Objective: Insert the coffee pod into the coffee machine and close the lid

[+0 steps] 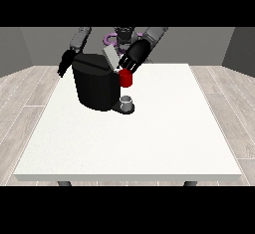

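The black coffee machine (96, 86) stands on the white table (149, 138), left of the middle and towards the back. Its grey lid (109, 56) is tilted up. A red thing at the machine (126, 78) sits on its right side. The hand at the view's right (134, 56) hovers just above that red thing, next to the lid. The hand at the view's left (65, 62) hangs beside the machine's back left corner, fingers pointing down and holding nothing. A grey thing (127, 102) stands on the machine's base, below the red thing.
The robot's torso (122, 36) is behind the machine at the table's far edge. The table spreads wide to the right and towards the camera. A wooden floor lies around it.
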Motion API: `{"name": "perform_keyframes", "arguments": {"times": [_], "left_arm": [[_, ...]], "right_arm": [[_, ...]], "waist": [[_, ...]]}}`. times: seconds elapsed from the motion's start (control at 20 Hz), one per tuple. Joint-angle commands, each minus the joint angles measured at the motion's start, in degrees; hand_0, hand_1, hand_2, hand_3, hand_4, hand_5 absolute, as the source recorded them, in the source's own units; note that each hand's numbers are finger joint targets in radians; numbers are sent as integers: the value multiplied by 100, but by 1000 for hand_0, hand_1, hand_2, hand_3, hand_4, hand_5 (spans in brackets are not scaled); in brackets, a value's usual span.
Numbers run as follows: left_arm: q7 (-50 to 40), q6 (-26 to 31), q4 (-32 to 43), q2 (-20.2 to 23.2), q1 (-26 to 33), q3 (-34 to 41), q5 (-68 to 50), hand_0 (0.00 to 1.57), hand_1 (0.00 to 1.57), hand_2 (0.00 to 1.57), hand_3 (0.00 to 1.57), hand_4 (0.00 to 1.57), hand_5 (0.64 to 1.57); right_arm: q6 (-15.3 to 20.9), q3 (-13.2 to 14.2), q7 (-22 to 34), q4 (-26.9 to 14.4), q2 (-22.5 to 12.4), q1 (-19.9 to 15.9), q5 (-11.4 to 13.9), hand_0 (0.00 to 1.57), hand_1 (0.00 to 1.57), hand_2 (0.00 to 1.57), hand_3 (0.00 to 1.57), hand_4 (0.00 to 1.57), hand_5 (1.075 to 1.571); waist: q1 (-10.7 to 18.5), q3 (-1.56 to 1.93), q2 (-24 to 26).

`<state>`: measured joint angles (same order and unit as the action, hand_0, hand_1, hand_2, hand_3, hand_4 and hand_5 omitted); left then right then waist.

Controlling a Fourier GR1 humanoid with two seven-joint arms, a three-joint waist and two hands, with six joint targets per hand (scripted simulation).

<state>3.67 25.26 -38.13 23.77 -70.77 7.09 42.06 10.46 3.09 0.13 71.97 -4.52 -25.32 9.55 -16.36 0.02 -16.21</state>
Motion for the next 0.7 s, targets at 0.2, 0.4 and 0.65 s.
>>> {"name": "perform_keyframes", "arguments": {"times": [0.2, 0.4, 0.65], "left_arm": [[-30, -190, 105, 16, -131, 16, 100, 1204, 1204, 1255, 1198, 411, 1571], [-22, -72, 19, 64, -310, 48, 56, 1225, 1225, 1261, 1206, 376, 1571], [316, -197, 46, 256, -140, 28, 135, 1198, 1198, 1224, 1168, 355, 1571]], "right_arm": [[-47, -9, -318, 36, -5, 74, -22, 0, 0, 0, 0, 100, 1571], [17, 141, -351, -210, 13, 41, -99, 0, 0, 0, 0, 0, 1571], [-229, 185, -389, -142, -172, 124, -197, 0, 0, 0, 0, 0, 1571]], "waist": [[-176, 1, -176], [12, 2, -92], [-28, 1, -156]]}}
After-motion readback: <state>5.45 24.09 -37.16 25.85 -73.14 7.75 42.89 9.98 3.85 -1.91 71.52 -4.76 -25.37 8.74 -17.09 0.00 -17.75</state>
